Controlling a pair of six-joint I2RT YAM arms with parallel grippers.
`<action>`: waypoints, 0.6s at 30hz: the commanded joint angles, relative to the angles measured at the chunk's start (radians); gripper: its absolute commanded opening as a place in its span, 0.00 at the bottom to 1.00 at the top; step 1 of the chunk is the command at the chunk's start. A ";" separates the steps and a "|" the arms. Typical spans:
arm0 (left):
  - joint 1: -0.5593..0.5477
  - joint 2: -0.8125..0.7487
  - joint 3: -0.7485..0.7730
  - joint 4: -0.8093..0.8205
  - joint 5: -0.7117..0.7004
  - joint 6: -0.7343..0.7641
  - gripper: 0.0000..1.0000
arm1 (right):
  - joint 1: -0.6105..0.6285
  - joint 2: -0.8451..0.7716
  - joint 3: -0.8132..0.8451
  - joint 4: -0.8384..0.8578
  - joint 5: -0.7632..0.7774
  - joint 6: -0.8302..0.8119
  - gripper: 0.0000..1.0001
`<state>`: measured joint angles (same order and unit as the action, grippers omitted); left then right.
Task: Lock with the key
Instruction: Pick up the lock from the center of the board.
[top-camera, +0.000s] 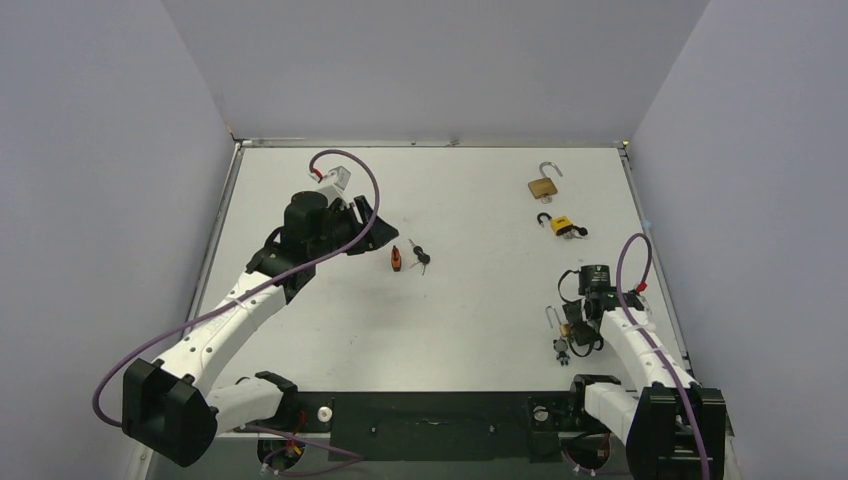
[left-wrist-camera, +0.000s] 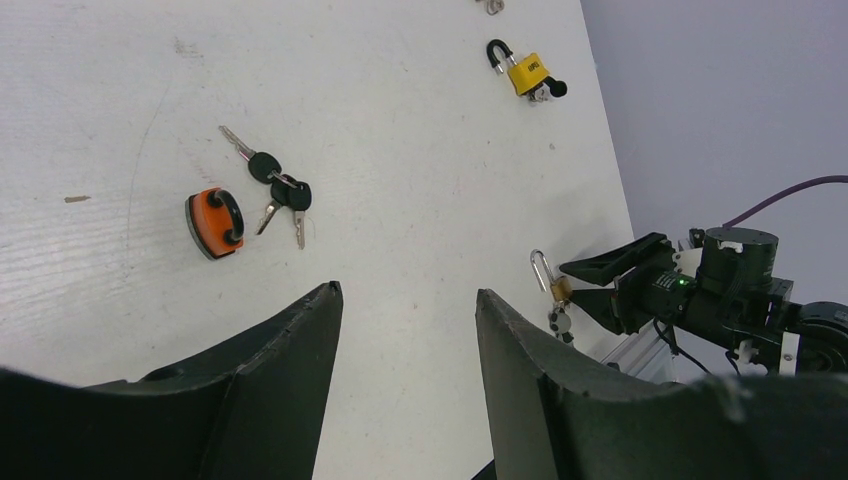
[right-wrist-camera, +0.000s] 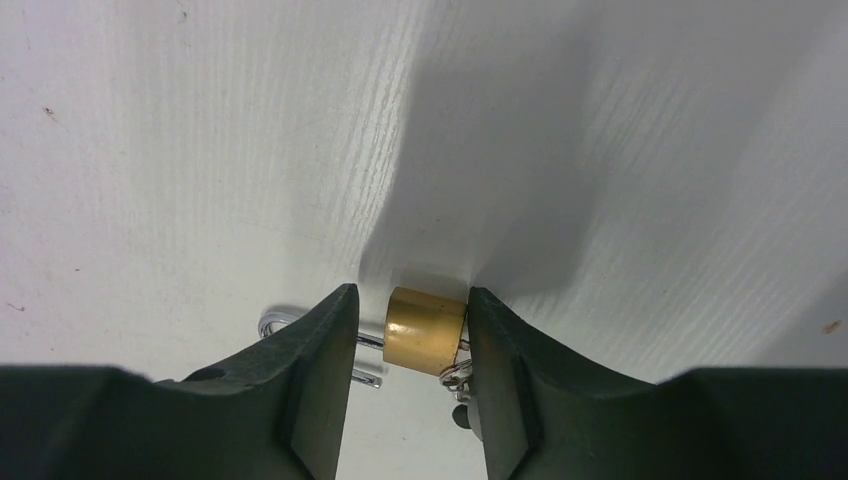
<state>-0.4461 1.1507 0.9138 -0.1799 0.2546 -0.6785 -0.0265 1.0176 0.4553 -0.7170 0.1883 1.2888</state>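
Operator: Layout?

Spotter: Your table carries four locks. Your left arm reaches out to the far left of centre. Your right arm is folded in at the near right edge.

Operator: Grippers?

Spotter: Your left gripper hangs above the table with its jaws part open and nothing between them. It looks parked there to leave the right side room, and it is handy for the orange lock just beyond it. Your right gripper is down at the table with a finger on each side of the small lock. One finger is at the body and a gap shows at the other, so you have no grip on it yet.

Operator: Why straddle the body?

Spotter: My guess is that, pinched there, the lock can't slide while you push the shackle home and turn the key. The shackle sticks out to the left and appears raised.

Operator: The key?

Spotter: There is a ring at the lock's near end, right by your finger. You can't tell from here whether a key sits in the keyhole.

Operator: The rest?

Spotter: They are well apart from you. The brass lock is at the far right with its shackle open, and the yellow lock lies just nearer. The spare keys lie beside the orange one.
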 joint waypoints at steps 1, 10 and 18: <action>0.013 0.007 -0.003 0.056 0.022 -0.017 0.49 | -0.007 0.068 0.006 0.029 -0.036 0.004 0.38; 0.021 0.019 -0.001 0.054 0.029 -0.030 0.49 | -0.006 0.095 0.003 0.046 -0.052 -0.048 0.21; 0.016 0.036 0.002 0.061 0.064 -0.046 0.49 | 0.045 0.004 0.076 0.052 -0.025 -0.174 0.12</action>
<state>-0.4320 1.1805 0.9073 -0.1757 0.2817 -0.7082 -0.0151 1.0702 0.4824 -0.6701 0.1520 1.1877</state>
